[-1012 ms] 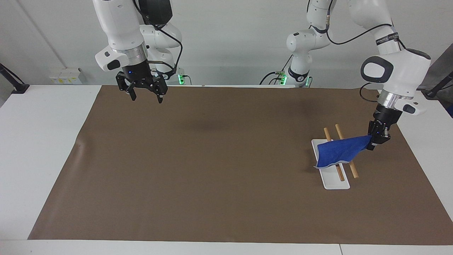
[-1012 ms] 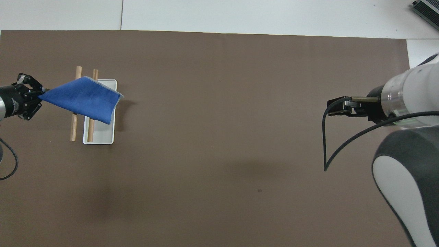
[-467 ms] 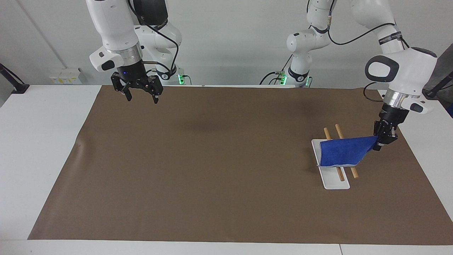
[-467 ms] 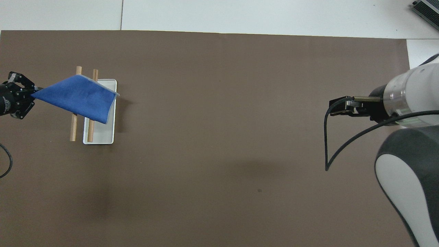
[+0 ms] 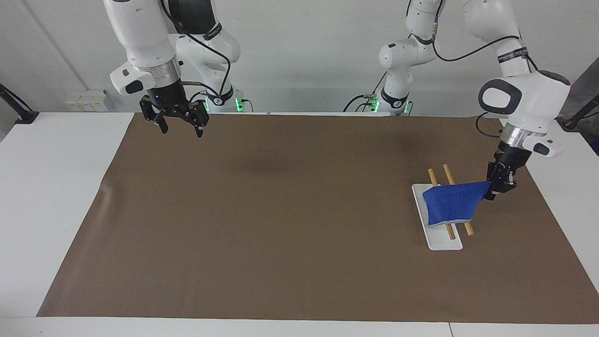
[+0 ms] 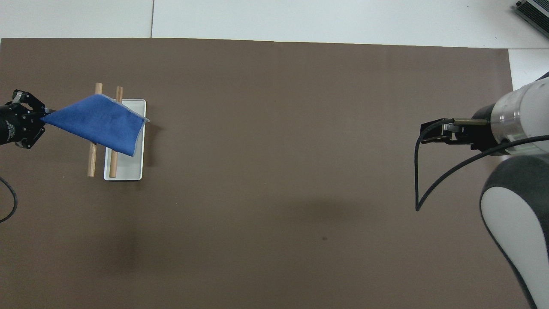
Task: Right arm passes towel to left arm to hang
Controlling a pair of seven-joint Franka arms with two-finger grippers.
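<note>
My left tool (image 5: 497,188) was clamped on one corner of the towel (image 5: 451,204), so the cloth draped across the two wooden rods (image 5: 449,174) over the white tray (image 5: 442,241), toward my left arm's end of the bench. My right tool (image 5: 177,124) waited raised, fingers apart, over the brown mat (image 5: 281,224).

A white table (image 5: 56,187) carries a brown mat (image 5: 281,224); on it, toward the left arm's end, sits a white tray (image 5: 437,238), seemingly flat.
</note>
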